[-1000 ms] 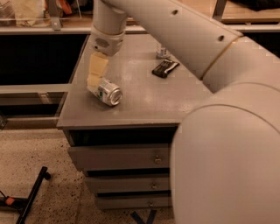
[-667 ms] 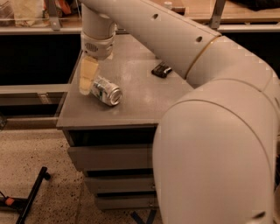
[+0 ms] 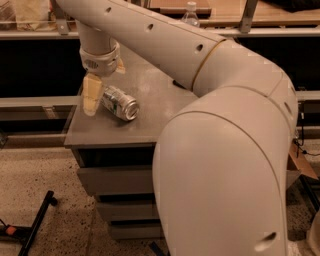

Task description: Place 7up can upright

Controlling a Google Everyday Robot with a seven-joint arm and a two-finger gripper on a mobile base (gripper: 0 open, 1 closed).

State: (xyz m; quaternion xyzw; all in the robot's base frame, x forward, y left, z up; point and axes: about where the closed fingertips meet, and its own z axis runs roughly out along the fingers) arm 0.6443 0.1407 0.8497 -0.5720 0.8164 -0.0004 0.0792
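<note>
The 7up can [image 3: 120, 102], silver with a green and white label, lies on its side near the front left of the grey table top [image 3: 150, 125], its shiny end facing front right. My gripper [image 3: 100, 95] hangs down from the arm at the can's left end. It is open, with one tan finger [image 3: 91, 95] just left of the can, close to or touching it. The other finger is mostly hidden behind the wrist. The can is not held.
My large white arm [image 3: 225, 150] fills the right side and hides much of the table. A clear water bottle [image 3: 190, 12] stands at the back of the table top. Drawers [image 3: 115, 180] sit under the table top. A black stand leg [image 3: 35, 225] lies on the floor at left.
The gripper has shifted left along the table toward the can's left end and sits lower beside it. The can has not moved.
</note>
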